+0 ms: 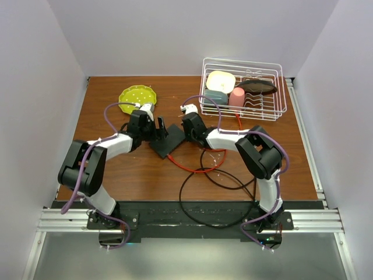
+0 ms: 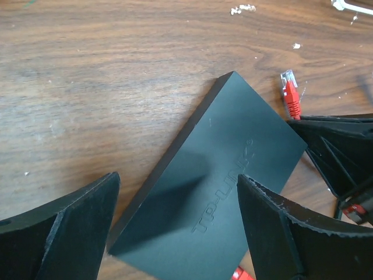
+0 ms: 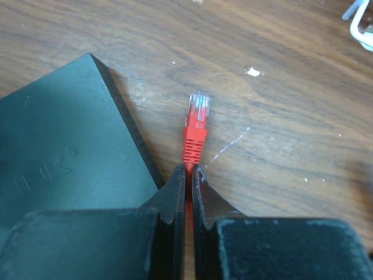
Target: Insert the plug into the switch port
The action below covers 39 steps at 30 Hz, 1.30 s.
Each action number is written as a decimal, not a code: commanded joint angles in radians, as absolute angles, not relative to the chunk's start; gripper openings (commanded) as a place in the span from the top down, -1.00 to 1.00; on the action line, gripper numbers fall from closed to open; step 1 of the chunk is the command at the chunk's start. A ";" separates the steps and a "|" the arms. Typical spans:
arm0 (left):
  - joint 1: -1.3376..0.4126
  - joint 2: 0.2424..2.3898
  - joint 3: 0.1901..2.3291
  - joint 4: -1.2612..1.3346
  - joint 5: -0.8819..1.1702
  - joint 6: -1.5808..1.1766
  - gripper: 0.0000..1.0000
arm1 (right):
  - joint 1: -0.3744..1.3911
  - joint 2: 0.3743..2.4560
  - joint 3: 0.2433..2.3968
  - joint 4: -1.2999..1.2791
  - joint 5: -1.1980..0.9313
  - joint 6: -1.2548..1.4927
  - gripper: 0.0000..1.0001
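The flat matte-black switch box [image 1: 168, 142] lies on the wood table between my two grippers. Its top [image 2: 221, 175] carries an embossed logo, and the side facing the right wrist view [image 3: 131, 134] shows only a row of tiny vent holes. The switch port is hidden. My left gripper [image 2: 178, 181] hovers over the box, open, with nothing between its fingers. My right gripper [image 3: 187, 169] is shut on the red cable just behind the plug [image 3: 196, 125]. The red plug with its clear tip [image 2: 288, 87] lies beside the box's short edge, pointing away from the fingers.
A round yellow-green plate [image 1: 137, 96] sits behind the left gripper. A white wire dish rack [image 1: 245, 59] with dishes stands at the back right. The red cable [image 1: 204, 169] and a black cable [image 1: 215, 198] loop over the table's near middle.
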State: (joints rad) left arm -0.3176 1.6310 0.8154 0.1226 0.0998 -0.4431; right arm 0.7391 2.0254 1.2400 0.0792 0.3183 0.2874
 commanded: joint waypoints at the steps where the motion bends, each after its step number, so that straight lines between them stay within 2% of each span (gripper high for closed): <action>1: -0.322 1.687 0.847 0.190 0.167 -0.419 -0.73 | 0.746 2.017 1.233 0.137 0.210 0.282 1.00; 5: -0.324 1.726 0.824 0.181 0.247 -0.426 -0.63 | 0.747 2.016 1.230 0.121 0.129 0.288 1.00; 12: -0.324 1.694 0.726 0.153 0.232 -0.433 -0.54 | 0.767 2.010 1.197 0.120 0.109 0.322 1.00; 17: -0.324 1.611 0.572 0.232 0.215 -0.457 -0.52 | 0.791 1.976 1.160 0.115 0.109 0.325 1.00; 22: -0.324 1.617 0.583 0.206 0.186 -0.439 -0.54 | 0.807 1.931 1.141 0.081 0.164 0.318 1.00; 29: -0.322 1.623 0.610 0.195 0.173 -0.428 -0.56 | 0.807 1.780 1.063 0.026 0.353 0.341 1.00; 35: -0.324 1.615 0.597 0.216 0.199 -0.420 -0.56 | 0.814 1.629 0.973 0.049 0.241 0.236 1.00; 39: -0.324 1.629 0.594 0.216 0.238 -0.413 -0.56 | 0.908 1.566 0.939 0.029 0.273 0.163 1.00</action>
State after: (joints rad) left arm -0.3176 1.5864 0.6239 0.3012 0.2073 -0.4332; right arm 0.8261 1.6245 0.9691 0.0372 0.2714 0.2562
